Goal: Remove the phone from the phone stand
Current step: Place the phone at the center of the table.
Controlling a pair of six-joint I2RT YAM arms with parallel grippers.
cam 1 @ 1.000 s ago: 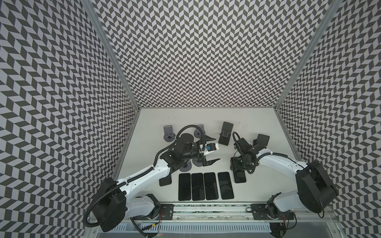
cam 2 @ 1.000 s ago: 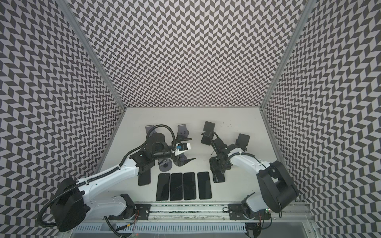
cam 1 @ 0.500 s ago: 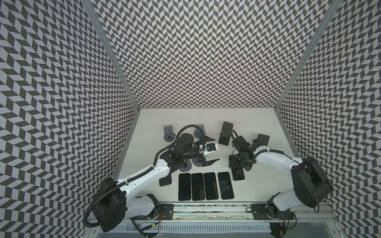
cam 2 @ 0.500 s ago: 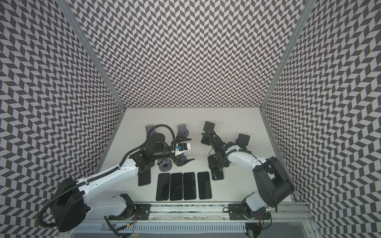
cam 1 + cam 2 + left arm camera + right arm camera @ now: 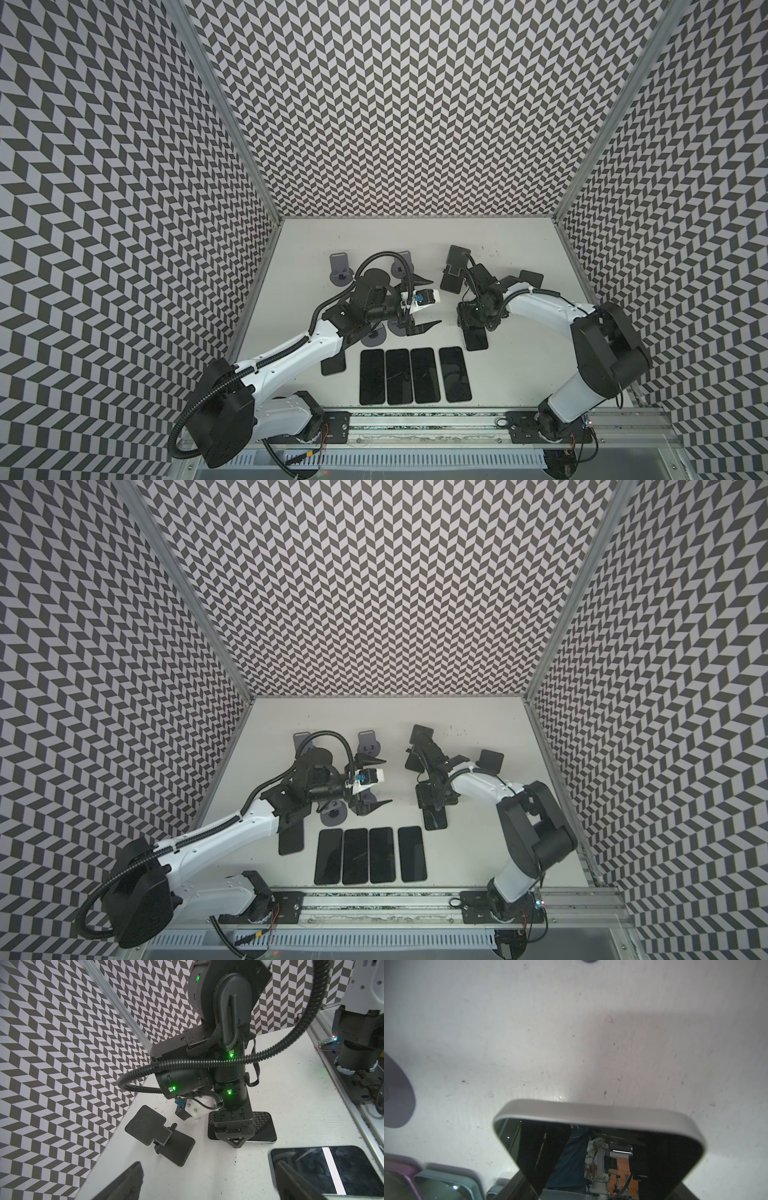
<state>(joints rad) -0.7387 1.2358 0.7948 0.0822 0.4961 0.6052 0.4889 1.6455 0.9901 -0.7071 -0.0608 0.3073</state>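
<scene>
In both top views the right gripper points straight down & is clamped across the phone. The phone is held above the desk, off the black stand just behind it. The left gripper hovers w/ jaws spread wide, holding nothing, among grey stands. A row of 4 phones lies face up near the desk's front edge. Left wrist view: right gripper straddles one end of the phone, gripping its long sides. The black stand sits just beside it, not touching. The left gripper has its fingers far apart. Right wrist view: phone w/ pale rim & dark mirror-like screen, bare desk beyond. The grip itself isn't clear here.
</scene>
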